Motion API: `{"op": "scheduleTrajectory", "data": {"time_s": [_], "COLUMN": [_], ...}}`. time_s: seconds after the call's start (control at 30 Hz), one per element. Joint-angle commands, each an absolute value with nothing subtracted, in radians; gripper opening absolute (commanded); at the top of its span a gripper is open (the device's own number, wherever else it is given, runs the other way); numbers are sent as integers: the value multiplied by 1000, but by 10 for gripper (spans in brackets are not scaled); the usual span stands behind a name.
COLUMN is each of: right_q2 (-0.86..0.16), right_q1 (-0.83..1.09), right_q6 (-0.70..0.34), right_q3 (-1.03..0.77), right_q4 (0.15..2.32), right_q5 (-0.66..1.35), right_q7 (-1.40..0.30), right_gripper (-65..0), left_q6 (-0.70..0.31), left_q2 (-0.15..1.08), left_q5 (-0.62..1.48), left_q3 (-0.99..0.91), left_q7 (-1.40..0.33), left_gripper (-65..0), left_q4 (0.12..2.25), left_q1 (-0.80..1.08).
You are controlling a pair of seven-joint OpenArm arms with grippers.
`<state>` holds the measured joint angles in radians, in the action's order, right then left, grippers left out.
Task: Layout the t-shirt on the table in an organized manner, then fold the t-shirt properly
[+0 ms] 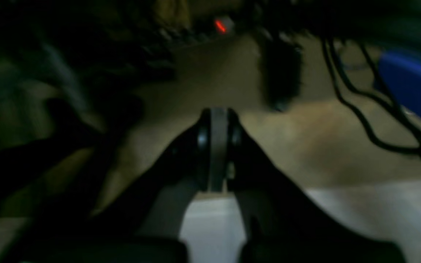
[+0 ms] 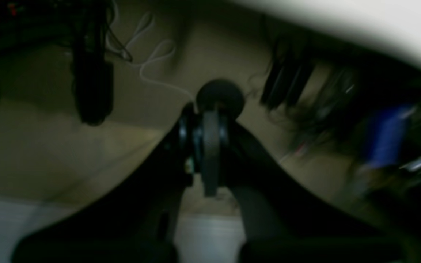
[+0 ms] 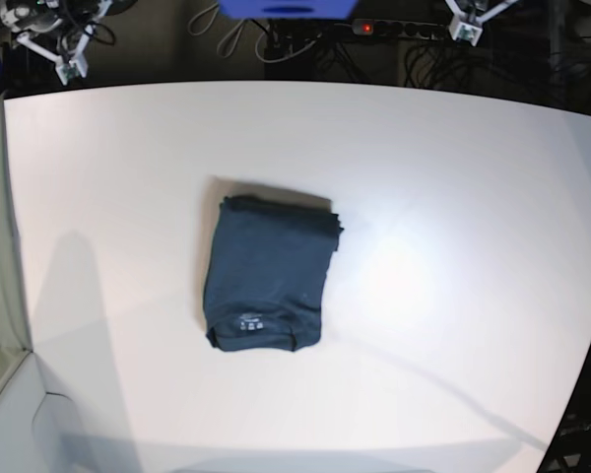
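Base view | dark navy-blue cloth t-shirt point(image 3: 269, 273) folded compact on white desk point(image 3: 453, 197), well clear of each gripper | left gripper point(image 1: 217, 146), right gripper point(image 2: 210, 146): jaws closed, empty, still moving though folding looks complete.

Bare table point(image 3: 453, 197) around, apparently unobstructed

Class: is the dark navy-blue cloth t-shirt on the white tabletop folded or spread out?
Folded. The dark navy-blue cloth t-shirt lies as a compact rectangle, no sleeves showing, layered edges at its far end.

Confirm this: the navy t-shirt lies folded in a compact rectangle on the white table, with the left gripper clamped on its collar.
Not quite. The t-shirt does lie folded on the table, but the left gripper is shut on nothing; the base view shows no arm near the shirt.
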<state>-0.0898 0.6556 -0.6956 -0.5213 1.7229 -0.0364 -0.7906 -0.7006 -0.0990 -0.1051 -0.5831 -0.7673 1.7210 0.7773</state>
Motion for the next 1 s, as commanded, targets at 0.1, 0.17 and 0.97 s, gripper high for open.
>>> {"op": "scheduleTrajectory", "data": {"time_s": [0.1,0.17,0.97], "right_q2": [-91,-97,-113], "right_q1": [605,562,334], "right_q6": [-698,-698,-188], "right_q3": [-527,-527,-315], "right_q4": [1478,1300,242], "right_q5": [-130,-130,-130], "right_q7": [-641,-568,360], "right_gripper": [-650,-650,-650], "left_q6": [-698,-698,-275], "left_q2": [-61,-36,116], "left_q5": [-97,-96,-90], "left_q3": [-587,-587,-259], "left_q7": [-618,-519,81], "left_gripper": [-650,-650,-650], "left_q4": [1420,1221,186], "left_q1": [728,674,209]}}
